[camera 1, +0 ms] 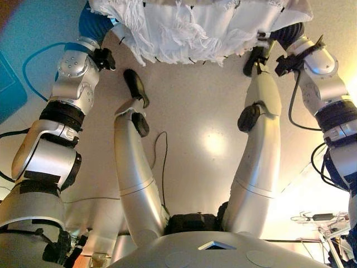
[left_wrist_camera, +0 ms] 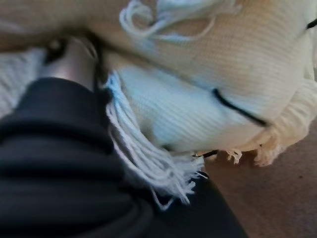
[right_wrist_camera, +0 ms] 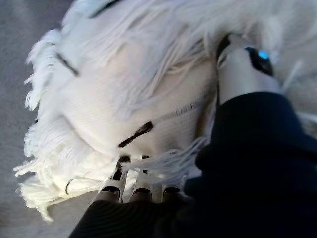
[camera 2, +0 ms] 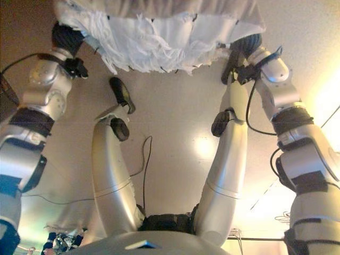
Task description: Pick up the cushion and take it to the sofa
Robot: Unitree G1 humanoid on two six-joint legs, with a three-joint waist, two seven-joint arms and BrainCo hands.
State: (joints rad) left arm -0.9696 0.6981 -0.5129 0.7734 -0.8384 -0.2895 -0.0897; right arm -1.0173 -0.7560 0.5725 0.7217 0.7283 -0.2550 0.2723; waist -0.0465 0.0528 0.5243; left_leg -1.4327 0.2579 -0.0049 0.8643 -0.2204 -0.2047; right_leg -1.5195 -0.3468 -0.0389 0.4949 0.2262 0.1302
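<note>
A white knitted cushion (camera 1: pixel 189 22) with long fringe and short dark stitches hangs in front of me at the top of both eye views, off the floor. My left hand (camera 1: pixel 93 25) is against its left end, where the dark cover (left_wrist_camera: pixel 54 148) lies on the knit and the thumb (left_wrist_camera: pixel 74 62) rests on the fabric. My right hand (camera 1: pixel 289 33) grips the right end. There the fingers (right_wrist_camera: pixel 116 186) reach under the fringe and the thumb (right_wrist_camera: pixel 237 74) presses on the cushion's (right_wrist_camera: pixel 124 99) other face.
Beige floor (camera 1: pixel 201 111) lies below the cushion. A teal object (camera 1: pixel 8 84) sits at the left edge. Small clutter with wires (camera 1: pixel 321 219) shows at the lower right.
</note>
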